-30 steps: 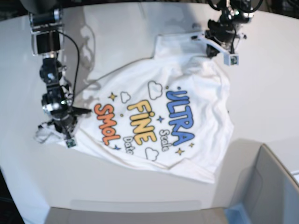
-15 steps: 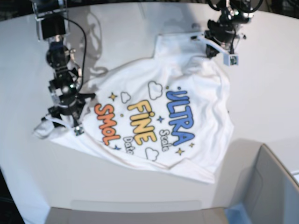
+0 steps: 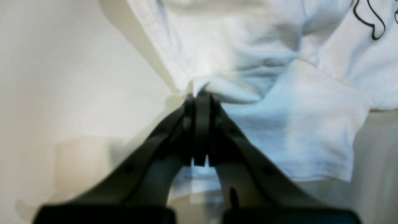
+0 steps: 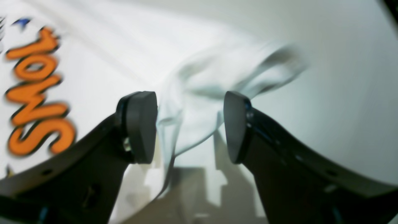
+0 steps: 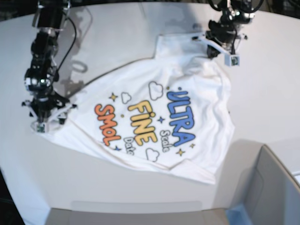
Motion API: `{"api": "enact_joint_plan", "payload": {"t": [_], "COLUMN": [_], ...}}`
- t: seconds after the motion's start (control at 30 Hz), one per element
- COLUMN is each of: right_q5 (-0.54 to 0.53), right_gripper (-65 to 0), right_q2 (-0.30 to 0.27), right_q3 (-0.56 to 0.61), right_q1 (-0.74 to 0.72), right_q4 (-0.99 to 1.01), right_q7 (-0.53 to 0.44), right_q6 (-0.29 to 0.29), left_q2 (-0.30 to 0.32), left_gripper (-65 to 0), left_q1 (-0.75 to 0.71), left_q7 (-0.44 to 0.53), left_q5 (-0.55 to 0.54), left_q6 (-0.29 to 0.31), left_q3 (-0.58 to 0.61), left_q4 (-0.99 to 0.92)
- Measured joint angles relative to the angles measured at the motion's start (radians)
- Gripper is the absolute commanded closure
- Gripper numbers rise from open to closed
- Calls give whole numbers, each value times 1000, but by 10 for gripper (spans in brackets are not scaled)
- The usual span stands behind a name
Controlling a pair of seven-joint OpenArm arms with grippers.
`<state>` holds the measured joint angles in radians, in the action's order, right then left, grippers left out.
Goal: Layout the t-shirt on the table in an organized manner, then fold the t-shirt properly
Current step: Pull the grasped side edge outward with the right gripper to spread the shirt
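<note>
The white t-shirt (image 5: 159, 117) lay on the big white table (image 5: 272, 93), print side up. It was spread out but slanted, not straight with the table's edge, and it had some wrinkles. The print showed blue, yellow and orange letters, with little clouds and stars around them.

The left gripper (image 5: 220, 50) was at the top of the shirt, on the right side of the base view. Its two jaws were squeezed tight together, and a small bunch of white cloth was pinched between the tips. In the left wrist view (image 3: 199, 96) the cloth puffed up just past the tips, and a short sleeve (image 3: 314, 130) hung down beside them, with its hem near the bottom.

The right gripper (image 5: 46, 123) was on the other side, at the shirt's far corner near the orange letters. Its jaws stood wide apart. In the right wrist view (image 4: 190, 124) a rumpled bit of shirt sat in the gap between the two dark pads (image 4: 141, 126), very close to one of them. The picture was blurry there, so it was hard to tell if the cloth touched that pad. The jaws were not squeezing it.

A grey box (image 5: 274, 187) sat at the bottom right corner of the base view, close to the shirt's lower edge.
</note>
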<state>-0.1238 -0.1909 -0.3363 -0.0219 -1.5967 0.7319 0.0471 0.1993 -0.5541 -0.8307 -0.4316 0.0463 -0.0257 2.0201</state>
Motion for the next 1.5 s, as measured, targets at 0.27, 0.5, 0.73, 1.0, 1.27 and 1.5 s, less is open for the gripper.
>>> {"api": "enact_joint_plan", "payload": {"t": [0.27,0.5,0.73,1.0,1.27,1.5], "right_q5": [-111,-116,13,74,71,71], "right_gripper": [-340,-340,-340,-331,-88,0], "right_q2": [-97,-89,-116,-121,-117,-116], "right_q3": [-52,-46,97,180,200,198], "right_q1": [-78,-124,-163,-183,-183,-183], "right_q4": [281,279,272,275,275,274], "right_q7": [-53,-64,-69,-68,-68,-69], "right_q6": [-11,-8,-6,-4,-4,-7], "left_q2": [2,3,3,3,3,3], "left_gripper": [0,0,0,0,0,0], "left_q1": [33,25,24,25,22,22], "left_q7": [5,0,0,0,0,0], "left_q5": [0,0,0,0,0,0], "left_q6": [3,3,3,3,3,3], "left_q3": [2,2,2,2,2,2], "left_q4": [-3,-3,-3,-3,-3,-3]}}
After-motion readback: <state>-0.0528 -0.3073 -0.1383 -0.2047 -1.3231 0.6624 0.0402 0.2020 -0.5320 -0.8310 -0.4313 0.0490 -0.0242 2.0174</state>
